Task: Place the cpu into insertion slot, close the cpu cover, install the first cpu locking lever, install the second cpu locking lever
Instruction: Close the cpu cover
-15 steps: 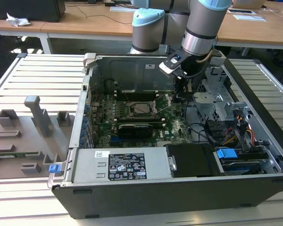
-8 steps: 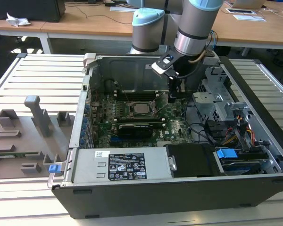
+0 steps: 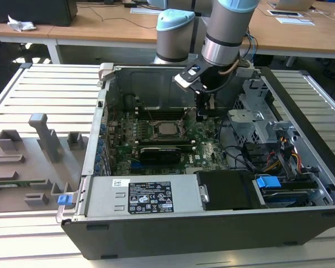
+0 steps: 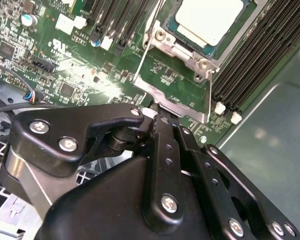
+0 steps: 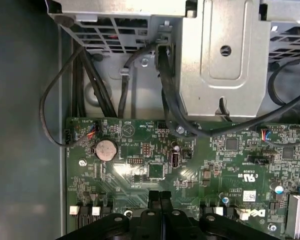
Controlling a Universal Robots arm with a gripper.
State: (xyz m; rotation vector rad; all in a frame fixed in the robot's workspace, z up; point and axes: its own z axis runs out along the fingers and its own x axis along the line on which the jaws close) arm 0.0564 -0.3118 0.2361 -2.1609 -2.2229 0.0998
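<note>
The cpu (image 3: 167, 129) (image 4: 210, 20) lies flat in its socket on the green motherboard, silvery top up. The cpu cover (image 4: 182, 52), a metal frame, stands open, tilted up away from it toward my gripper. A thin wire lever sticks up at the exterior view's left side of the socket (image 4: 144, 47) (image 4: 210, 95). My gripper (image 3: 202, 115) (image 4: 157, 116) (image 5: 159, 196) hangs inside the case just off the socket's corner, to the exterior view's right of the cpu. Its black fingers are pressed together, shut, and I see nothing between them. The tip sits close to the free edge of the raised cover; I cannot tell whether it touches it.
A black module (image 3: 162, 153) lies on the board in front of the socket. The power supply (image 3: 139, 198) fills the case's front. A metal drive cage (image 3: 257, 120) (image 5: 225, 60) and black cables (image 5: 90, 75) stand close by the gripper. Memory slots (image 4: 260, 55) flank the socket.
</note>
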